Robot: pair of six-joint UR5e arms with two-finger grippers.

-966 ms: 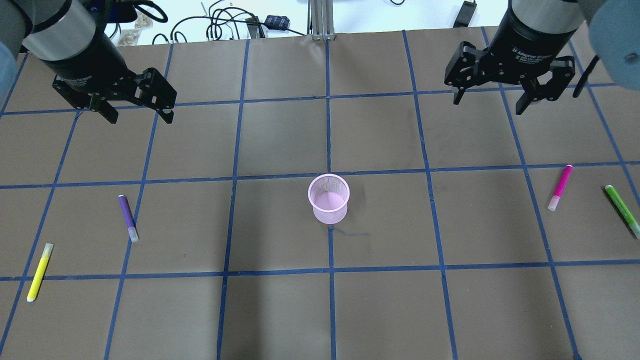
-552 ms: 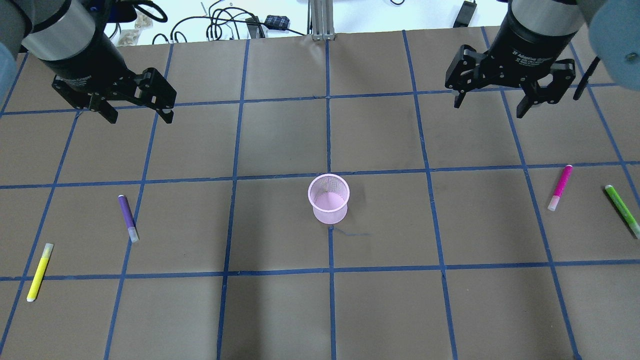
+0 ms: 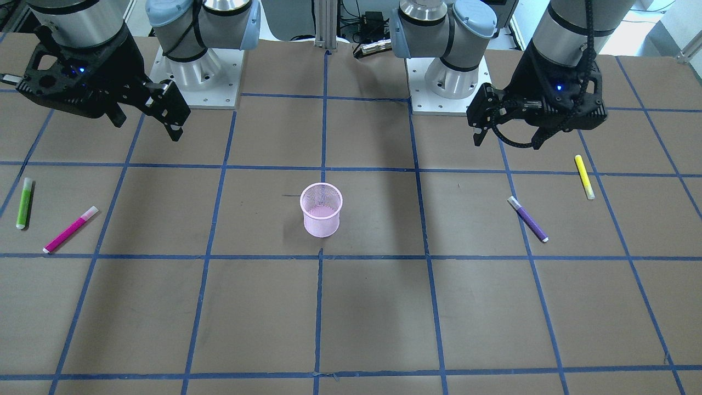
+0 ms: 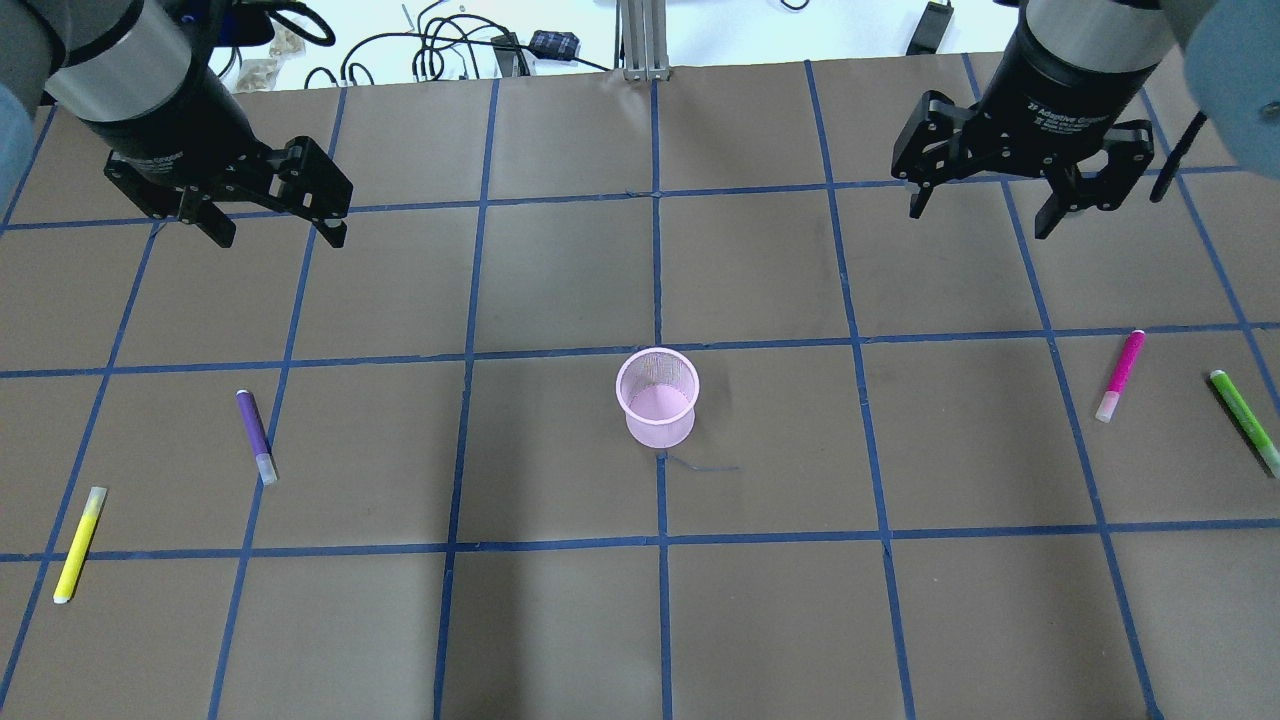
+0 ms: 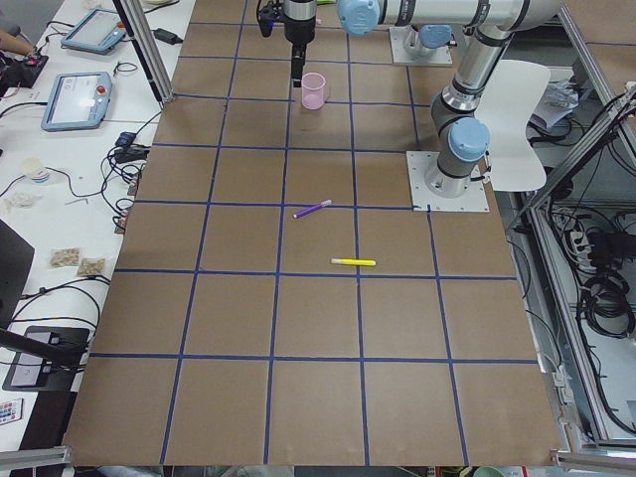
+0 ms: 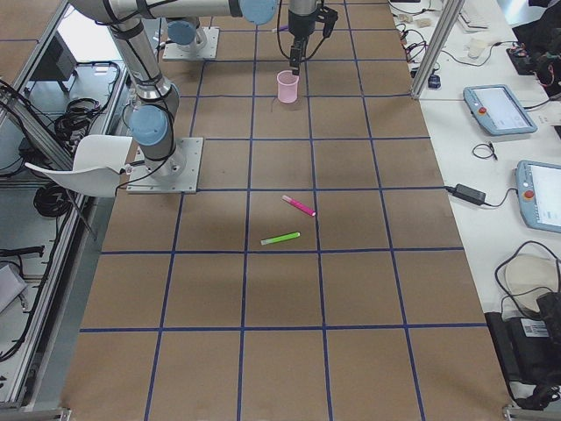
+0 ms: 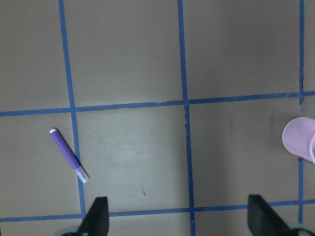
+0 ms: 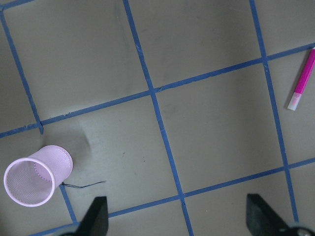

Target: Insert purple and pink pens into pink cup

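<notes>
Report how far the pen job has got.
Done: nothing; the pink cup stands upright and empty. In hand: nothing; the left tool and right tool are both open and raised, gripping no pen. Left: everything. The purple pen lies flat on the robot's left side, the pink pen on its right, both apart from the cup; each needs picking up and inserting.

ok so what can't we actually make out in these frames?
Pink cup: left wrist view, right edge cuts off most of it.
Pink pen: right wrist view, right edge clips its upper end.
Left gripper, right gripper: wrist views show only the fingertips, at the bottom edge.
Purple pen: any printing is too small in every view.
</notes>
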